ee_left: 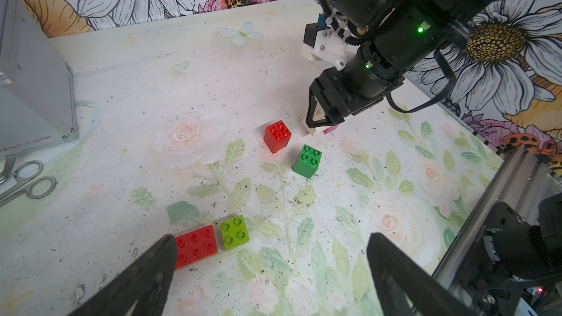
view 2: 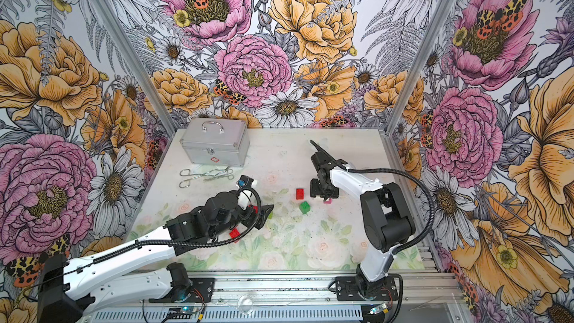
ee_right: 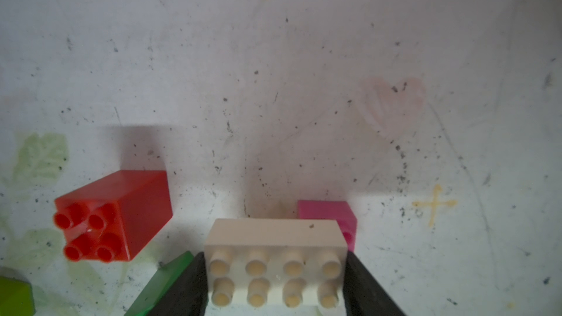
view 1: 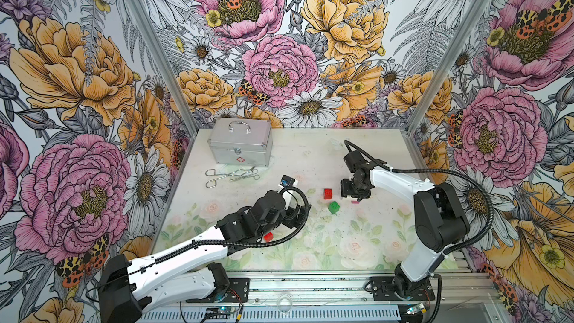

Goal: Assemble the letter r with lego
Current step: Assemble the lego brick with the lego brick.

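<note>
My right gripper (ee_right: 275,282) is shut on a white eight-stud lego brick (ee_right: 275,238), held low over the mat by its two short ends. A pink brick (ee_right: 327,212) lies right behind one end of it; whether they touch I cannot tell. A tall red brick (ee_left: 277,136) and a dark green brick (ee_left: 307,161) stand just beside that gripper (view 1: 354,198). My left gripper (ee_left: 273,243) hangs open above the mat with nothing between its fingers. A flat red brick (ee_left: 196,246) and a lime brick (ee_left: 234,232) lie side by side by one fingertip.
A silver metal case (view 1: 239,142) stands at the back left, with scissors and forceps (view 1: 231,175) lying in front of it. Another red brick (view 1: 268,237) peeks out under the left arm. An aluminium rail (view 1: 310,287) runs along the front edge; patterned walls enclose the mat.
</note>
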